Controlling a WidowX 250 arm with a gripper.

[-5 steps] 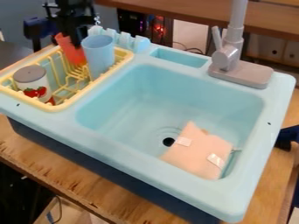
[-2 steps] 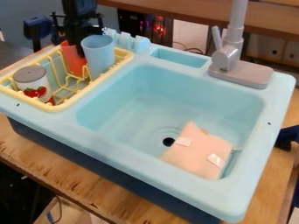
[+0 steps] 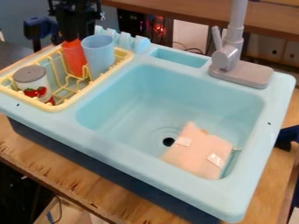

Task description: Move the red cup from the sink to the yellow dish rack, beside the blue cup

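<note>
The black gripper (image 3: 71,36) hangs at the upper left, over the back of the yellow dish rack (image 3: 65,105), right at the top of a red-orange cup (image 3: 74,59). I cannot tell whether it holds the cup's rim. A light blue cup (image 3: 99,56) stands upright just right of the red one. In the rack's front left part is a white can with a grey lid (image 3: 33,80) and strawberries printed on it. A pink cloth-like piece with two white tags (image 3: 197,152) lies in the light blue sink basin (image 3: 175,89), beside the drain.
A grey faucet (image 3: 229,59) rises from the sink's back right rim. Light blue pegs (image 3: 125,40) stand up behind the rack. The sink unit sits on a wooden table (image 3: 43,164). A dark blue and black object (image 3: 286,137) is at the right edge.
The gripper first moved right and lower, over the red cup, then slightly left and up. The red cup, tilted earlier, now stands straighter.
</note>
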